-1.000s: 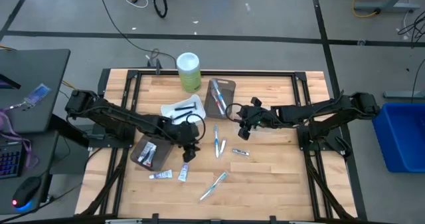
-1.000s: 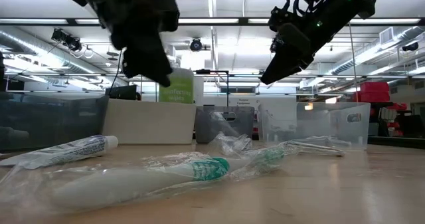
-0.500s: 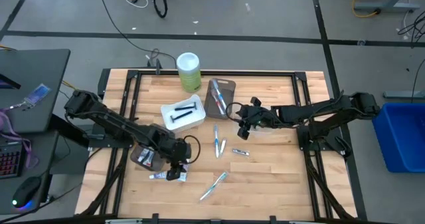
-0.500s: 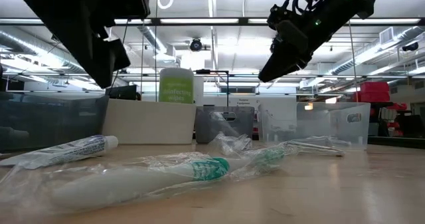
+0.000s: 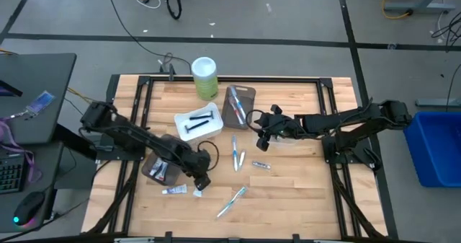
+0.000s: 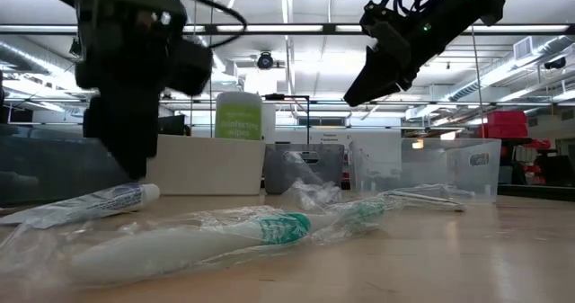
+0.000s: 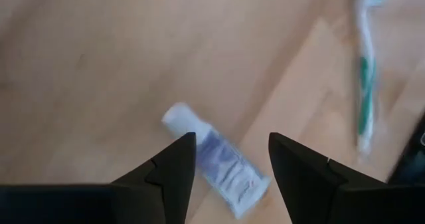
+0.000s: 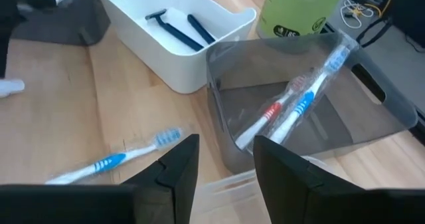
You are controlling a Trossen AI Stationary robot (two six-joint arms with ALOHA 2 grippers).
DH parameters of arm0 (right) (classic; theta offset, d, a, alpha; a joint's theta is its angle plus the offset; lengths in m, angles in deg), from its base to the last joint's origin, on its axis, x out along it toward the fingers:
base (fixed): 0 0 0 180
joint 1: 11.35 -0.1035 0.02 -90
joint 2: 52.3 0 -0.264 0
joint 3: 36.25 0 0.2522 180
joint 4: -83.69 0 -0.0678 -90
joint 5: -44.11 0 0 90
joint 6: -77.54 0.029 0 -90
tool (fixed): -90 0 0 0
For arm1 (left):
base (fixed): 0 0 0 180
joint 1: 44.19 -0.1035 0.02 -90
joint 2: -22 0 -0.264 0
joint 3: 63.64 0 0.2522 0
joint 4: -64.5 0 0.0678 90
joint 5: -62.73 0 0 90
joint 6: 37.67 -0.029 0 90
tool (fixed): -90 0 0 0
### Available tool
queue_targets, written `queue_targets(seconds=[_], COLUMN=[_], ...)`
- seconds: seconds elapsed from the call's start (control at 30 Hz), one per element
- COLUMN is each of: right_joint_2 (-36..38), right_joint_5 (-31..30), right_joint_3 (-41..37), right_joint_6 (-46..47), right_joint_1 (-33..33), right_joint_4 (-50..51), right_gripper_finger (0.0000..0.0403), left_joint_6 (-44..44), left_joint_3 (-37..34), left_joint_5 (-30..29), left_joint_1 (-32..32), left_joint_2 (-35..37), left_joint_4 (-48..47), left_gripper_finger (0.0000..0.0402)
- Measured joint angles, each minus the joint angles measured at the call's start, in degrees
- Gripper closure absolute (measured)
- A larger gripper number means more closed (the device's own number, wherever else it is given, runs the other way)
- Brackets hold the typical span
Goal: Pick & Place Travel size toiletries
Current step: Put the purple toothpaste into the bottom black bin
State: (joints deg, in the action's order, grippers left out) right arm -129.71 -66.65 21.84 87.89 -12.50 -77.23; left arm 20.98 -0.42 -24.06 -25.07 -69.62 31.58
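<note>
My left gripper (image 5: 201,181) is open and points down near the table's front. Its fingers stand on either side of a white mini tube with blue print (image 7: 218,165) that lies flat on the wood, without touching it. Another tube (image 5: 173,190) lies just to the left, and a third (image 5: 261,165) lies near the middle. Wrapped toothbrushes lie on the table (image 5: 235,153) (image 5: 232,201). My right gripper (image 5: 261,136) is open and empty. It hovers right of the grey tray (image 8: 372,98), which holds toothbrushes (image 8: 299,104).
The white tray (image 5: 210,131) holds dark razors (image 8: 176,31). A brown tray (image 5: 148,172) with tubes stands at the left. A tall green canister (image 5: 205,77) stands at the far edge. A clear tray (image 6: 449,168) stands under my right arm.
My left gripper has gone from beside the white tray toward the table's near edge and down, and now stands low over the mini tube. The right arm has kept nearly still.
</note>
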Motion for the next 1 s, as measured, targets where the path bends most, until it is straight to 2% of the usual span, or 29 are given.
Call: queue_targets(seconds=[0.13, 0.27, 0.77, 1.0], right_joint_2=[0.0, 0.0, 0.0, 0.0], right_joint_5=[-0.03, -0.05, -0.02, -0.05], right_joint_3=[-0.04, -0.04, -0.04, -0.03], right_joint_6=[-0.98, -1.68, -2.31, -2.31], right_joint_1=[-0.01, 0.0, -0.02, -0.02], right_joint_4=[-0.25, -0.83, -0.98, -0.92], right_gripper_finger=[0.0252, 0.0253, 0.0252, 0.0252], left_joint_6=[2.33, 3.56, -10.47, -10.92], left_joint_3=[0.7, 0.25, 0.36, 0.38], left_joint_5=[4.1, 7.62, 10.41, 18.76], left_joint_1=[-1.61, -3.2, -4.47, -5.78], left_joint_2=[-3.95, -4.72, -4.72, -4.7], left_joint_4=[0.44, -0.59, 0.12, -2.49], left_gripper_finger=[0.0205, 0.0205, 0.0205, 0.0205])
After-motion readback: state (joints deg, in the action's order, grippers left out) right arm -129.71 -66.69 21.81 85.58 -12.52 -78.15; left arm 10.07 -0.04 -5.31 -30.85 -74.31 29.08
